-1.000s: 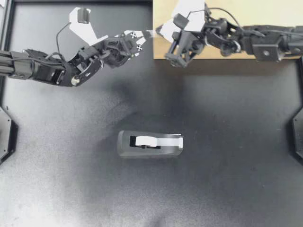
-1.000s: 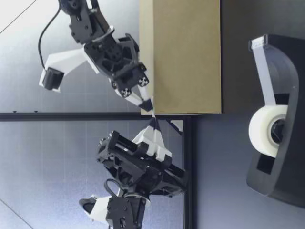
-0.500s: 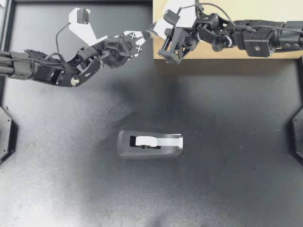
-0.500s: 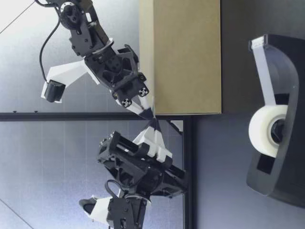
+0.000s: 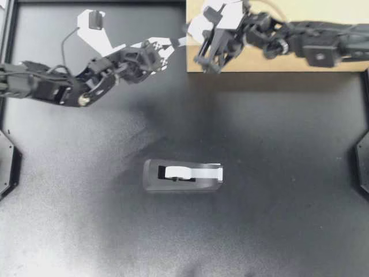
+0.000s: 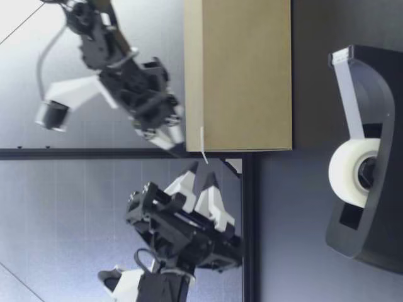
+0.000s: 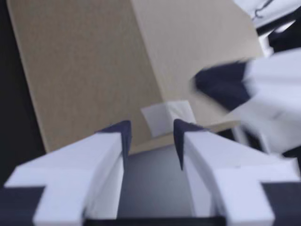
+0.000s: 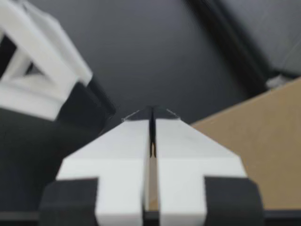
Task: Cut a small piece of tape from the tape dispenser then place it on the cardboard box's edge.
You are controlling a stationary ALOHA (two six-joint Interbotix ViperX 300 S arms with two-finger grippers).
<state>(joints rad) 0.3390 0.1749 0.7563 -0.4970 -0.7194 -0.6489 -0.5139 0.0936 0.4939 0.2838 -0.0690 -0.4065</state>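
Tape dispenser [image 5: 183, 176] nearest: it stands on the black table [image 5: 277, 173] well apart from the cardboard box [image 5: 300, 11], out toward the table's middle, with its white roll [image 6: 349, 170] seated in the black body and a strip led up from the roll to the cutter at the top. Farther on, just off the box's corner, my left gripper [image 5: 177, 41] points at the box with its jaws parted by a modest gap and nothing between them; the left wrist view shows its fingers [image 7: 108, 146] stopping short of the box. The piece of tape [image 7: 167, 115] lies across the box's edge at that corner, ahead of the gap between those fingers and apart from them; from table height it shows as a thin white strip at the box's upper corner. Over the same corner of the box, my right gripper [image 5: 193, 29] is blurred, its jaws pressed flat together with nothing seen held, its tips just beside the tape
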